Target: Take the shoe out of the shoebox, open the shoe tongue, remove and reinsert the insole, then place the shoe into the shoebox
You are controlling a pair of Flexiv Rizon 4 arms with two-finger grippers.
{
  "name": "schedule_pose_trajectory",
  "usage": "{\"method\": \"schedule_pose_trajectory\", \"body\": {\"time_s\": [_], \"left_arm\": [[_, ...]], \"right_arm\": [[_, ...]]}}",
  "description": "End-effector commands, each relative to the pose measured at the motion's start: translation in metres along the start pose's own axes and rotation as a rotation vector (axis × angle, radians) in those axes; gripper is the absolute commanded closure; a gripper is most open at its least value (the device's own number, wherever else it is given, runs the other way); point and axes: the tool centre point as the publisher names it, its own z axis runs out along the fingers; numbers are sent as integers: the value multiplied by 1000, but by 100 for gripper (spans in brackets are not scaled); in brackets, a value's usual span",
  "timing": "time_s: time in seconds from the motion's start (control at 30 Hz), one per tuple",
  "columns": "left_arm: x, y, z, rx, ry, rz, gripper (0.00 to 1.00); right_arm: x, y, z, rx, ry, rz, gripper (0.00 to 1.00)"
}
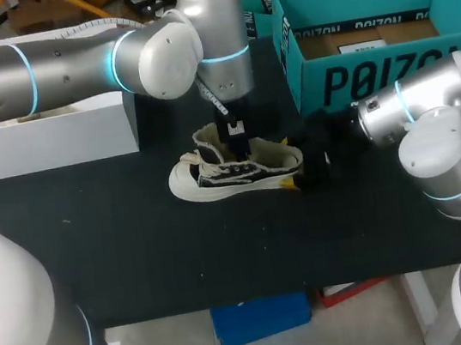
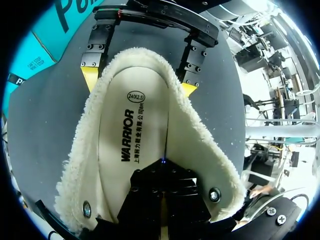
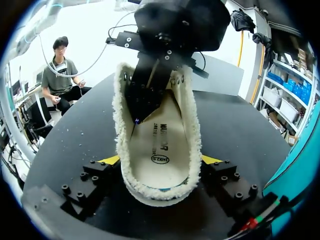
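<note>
A black-and-white sneaker (image 1: 234,170) with cream fleece lining stands upright in the middle of the black table (image 1: 137,247). My left gripper (image 1: 237,141) comes straight down into its mouth. In the left wrist view its black fingers are shut, tips (image 2: 162,162) resting on the printed insole (image 2: 132,135); whether they pinch it is unclear. My right gripper (image 3: 161,160) grips the heel from both sides, a yellow tip (image 3: 112,160) pressed on each flank of the fleece collar (image 3: 190,125). The left gripper (image 3: 136,120) shows ahead of it inside the shoe.
The open teal shoebox (image 1: 372,73) sits at the back right, just behind my right arm. A white box (image 1: 43,140) stands at the back left under my left arm. Bare black tabletop lies in front of the shoe.
</note>
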Motion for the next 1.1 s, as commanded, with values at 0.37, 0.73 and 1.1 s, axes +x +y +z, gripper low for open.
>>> {"method": "schedule_pose_trajectory", "body": {"time_s": [0.37,0.73,1.1], "left_arm": [[1,-1,3,1,-23,16,76],[1,0,10,-103,-189,34,74],[7,12,38,-214,-358,18,74]], "right_arm": [[-1,-2,3,2,-2,2,100],[-1,-2,3,2,-2,2,100],[-1,-2,3,2,-2,2,100]]}}
